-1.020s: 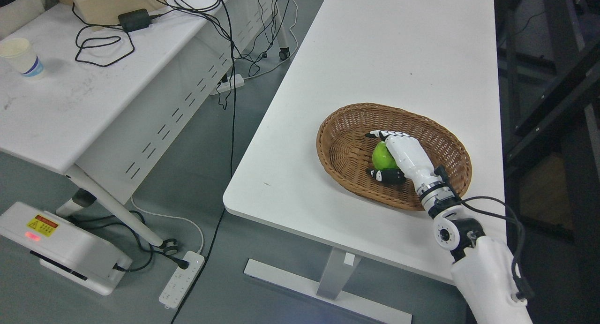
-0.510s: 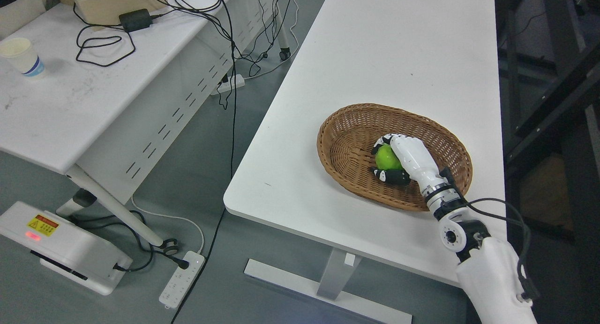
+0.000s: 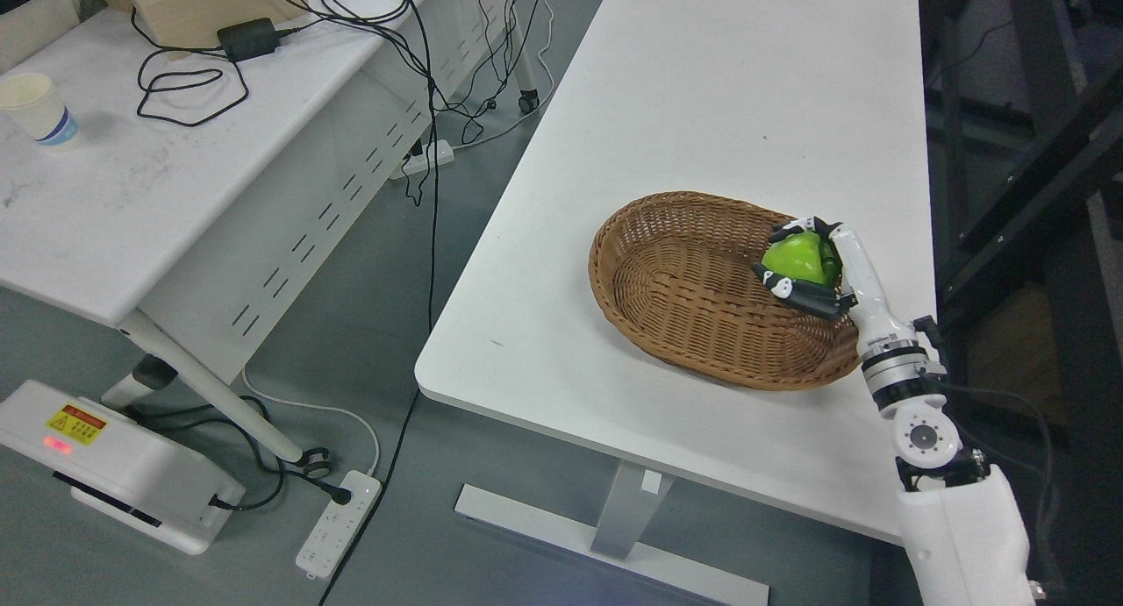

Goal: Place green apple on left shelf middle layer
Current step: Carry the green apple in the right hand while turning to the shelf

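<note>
A green apple (image 3: pixel 797 256) is held in my right hand (image 3: pixel 803 264), whose black-tipped fingers (image 3: pixel 794 288) curl around it. The hand holds the apple raised over the right side of the brown wicker basket (image 3: pixel 693 299), which stands on the white table (image 3: pixel 702 106). My right arm (image 3: pixel 930 448) comes in from the lower right. My left arm is out of view. Part of a dark shelf shows in this view.
A second white desk (image 3: pixel 132 185) stands at the left with a paper cup (image 3: pixel 35 106), a cardboard box (image 3: pixel 202 1) and black cables (image 3: pixel 184 84). Cables, a power strip (image 3: pixel 338 523) and a white device (image 3: pixel 114 466) lie on the floor. Dark frames (image 3: pixel 1026 185) stand at the right.
My right hand closed on the apple, lifted it from the basket floor and moved right and up, toward the basket's right rim. The camera shifted slightly.
</note>
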Controlling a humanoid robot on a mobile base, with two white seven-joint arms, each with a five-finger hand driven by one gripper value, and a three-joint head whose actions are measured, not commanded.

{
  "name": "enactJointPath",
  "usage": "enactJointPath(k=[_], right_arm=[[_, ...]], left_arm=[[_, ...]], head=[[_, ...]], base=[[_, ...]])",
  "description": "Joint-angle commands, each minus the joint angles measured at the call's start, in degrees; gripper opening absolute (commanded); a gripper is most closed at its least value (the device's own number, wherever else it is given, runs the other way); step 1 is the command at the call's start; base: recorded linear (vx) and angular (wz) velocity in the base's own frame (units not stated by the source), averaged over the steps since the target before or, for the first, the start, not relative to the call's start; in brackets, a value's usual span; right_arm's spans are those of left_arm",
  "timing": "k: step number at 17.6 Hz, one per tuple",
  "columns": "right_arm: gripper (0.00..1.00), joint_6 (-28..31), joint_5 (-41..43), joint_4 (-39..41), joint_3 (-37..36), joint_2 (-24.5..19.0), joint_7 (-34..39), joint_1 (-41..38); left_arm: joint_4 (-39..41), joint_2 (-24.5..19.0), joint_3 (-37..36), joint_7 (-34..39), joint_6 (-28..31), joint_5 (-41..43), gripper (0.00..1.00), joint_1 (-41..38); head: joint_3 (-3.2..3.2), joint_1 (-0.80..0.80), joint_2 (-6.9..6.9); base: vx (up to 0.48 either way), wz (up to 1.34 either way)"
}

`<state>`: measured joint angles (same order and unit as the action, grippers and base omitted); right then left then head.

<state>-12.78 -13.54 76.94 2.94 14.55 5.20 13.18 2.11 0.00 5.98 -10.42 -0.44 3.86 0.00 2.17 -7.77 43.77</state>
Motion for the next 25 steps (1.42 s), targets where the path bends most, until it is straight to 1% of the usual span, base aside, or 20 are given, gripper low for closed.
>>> enactJointPath(k=[1,2,3,4,6,9,13,14,18,21,25], right_arm=[[0.0,-1.6,11.2,11.1,-12.7,-1.2,-1.6,-5.0],[0.0,-1.4,11.2,12.4,-13.5,-1.5,-4.2,-6.6],[0.0,-1.1,11.2,13.7,-13.6,-1.8,-8.4,-8.9],[0.0,-1.4,11.2,15.2,-13.5,-1.9,-10.0,-11.1],[0.0,-1.6,11.3,19.1,-13.3,-3.0,-10.0,-14.9],[0.0,-1.6,11.3,20.7,-12.4,-4.3,-9.9,-18.4],[0.0,-1.9,11.1,20.8,-5.0,-4.6,-8.5,-22.2],[0.0,-1.9,11.0,20.8,-3.7,-5.2,-8.5,-23.0],[0.0,-1.8,10.9,20.9,-3.6,-6.5,-9.1,-23.4],[0.0,-1.7,10.9,21.4,-4.0,-8.4,-10.4,-24.7],[0.0,-1.9,11.0,21.8,-3.7,-8.7,-10.4,-25.0]], left_arm=[[0.0,-1.0,0.0,0.0,0.0,0.0,1.0,1.2],[0.0,-1.0,0.0,0.0,0.0,0.0,1.0,1.2],[0.0,-1.0,0.0,0.0,0.0,-0.1,1.0,1.2],[0.0,-1.0,0.0,0.0,0.0,-0.1,1.0,1.2],[0.0,-1.0,0.0,0.0,0.0,0.0,1.0,1.2],[0.0,-1.0,0.0,0.0,0.0,0.0,1.0,1.2],[0.0,-1.0,0.0,0.0,0.0,0.0,1.0,1.2],[0.0,-1.0,0.0,0.0,0.0,-0.1,1.0,1.2],[0.0,-1.0,0.0,0.0,0.0,-0.1,1.0,1.2],[0.0,-1.0,0.0,0.0,0.0,0.0,1.0,1.2],[0.0,-1.0,0.0,0.0,0.0,0.0,1.0,1.2]], head=[[0.0,0.0,0.0],[0.0,0.0,0.0],[0.0,0.0,0.0],[0.0,0.0,0.0],[0.0,0.0,0.0],[0.0,0.0,0.0],[0.0,0.0,0.0],[0.0,0.0,0.0],[0.0,0.0,0.0],[0.0,0.0,0.0],[0.0,0.0,0.0]], base=[[-0.026,-0.05],[-0.026,-0.05],[-0.046,-0.09],[-0.046,-0.09],[-0.059,-0.13],[-0.094,-0.18],[-0.087,-0.15],[-0.082,-0.12],[-0.07,-0.19],[-0.065,-0.32],[-0.081,-0.31]])
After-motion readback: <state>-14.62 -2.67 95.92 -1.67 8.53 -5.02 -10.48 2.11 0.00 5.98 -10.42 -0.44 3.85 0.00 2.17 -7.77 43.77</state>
